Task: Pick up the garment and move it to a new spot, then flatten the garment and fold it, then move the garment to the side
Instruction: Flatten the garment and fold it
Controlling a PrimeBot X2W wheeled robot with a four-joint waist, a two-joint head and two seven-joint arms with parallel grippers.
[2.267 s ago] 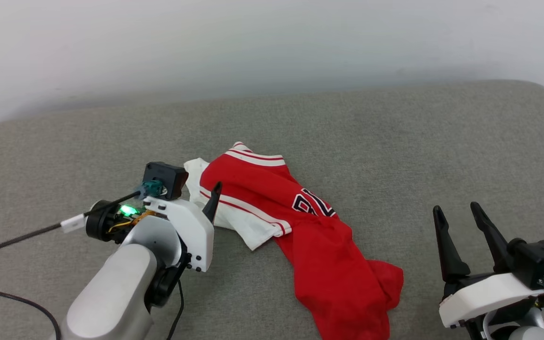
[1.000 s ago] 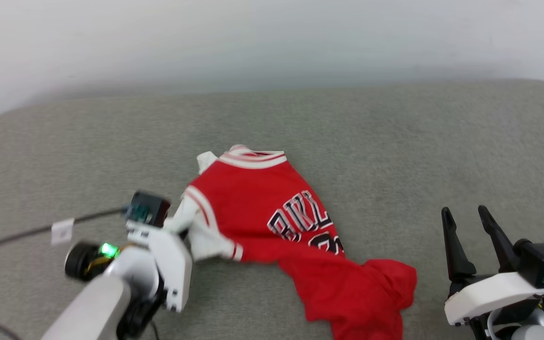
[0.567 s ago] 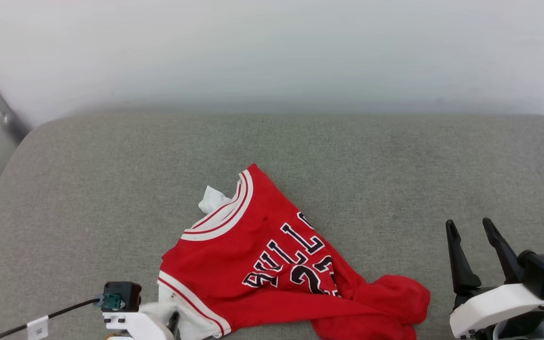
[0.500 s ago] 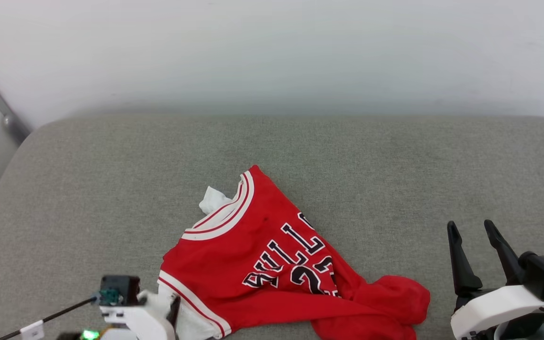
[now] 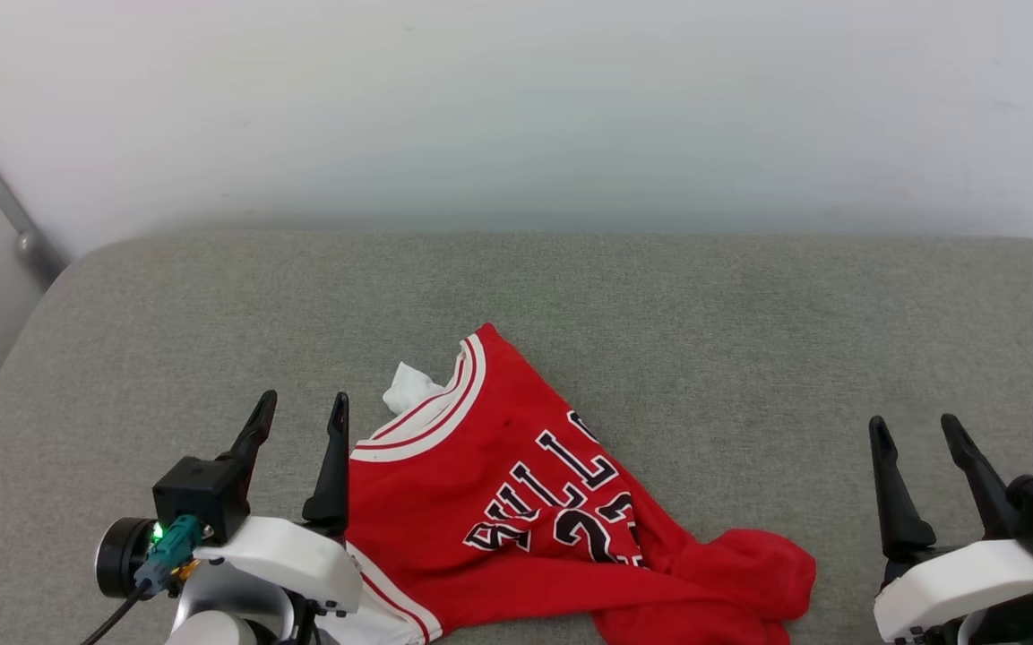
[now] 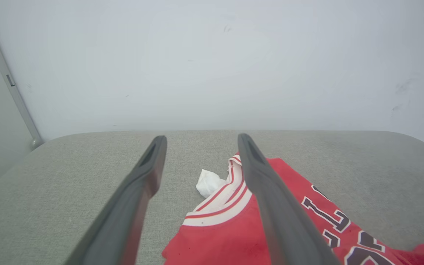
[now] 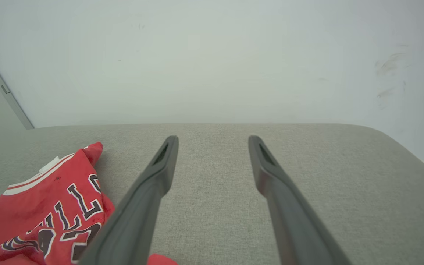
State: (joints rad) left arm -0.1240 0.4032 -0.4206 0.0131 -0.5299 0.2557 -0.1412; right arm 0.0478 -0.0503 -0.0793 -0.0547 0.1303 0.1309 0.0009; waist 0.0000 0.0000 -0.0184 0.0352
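The only writing stands on the chest of the red fabric jersey with white-and-red striped collar trim [image 5: 480,448], which lies crumpled near the front edge of the grey fabric cushion [image 5: 704,340]. Its black, white-outlined block lettering [image 5: 538,488] slants up toward the cushion's back right corner. In the head view "ULL" reads clearly, the letter before it is creased and looks like "B", and the letter after it is cut by a fold. Below stands a number [image 5: 592,530] in the same style: a "2", then a digit half lost in folds. The right wrist view shows "ULL" too, the left wrist view one clear "L".
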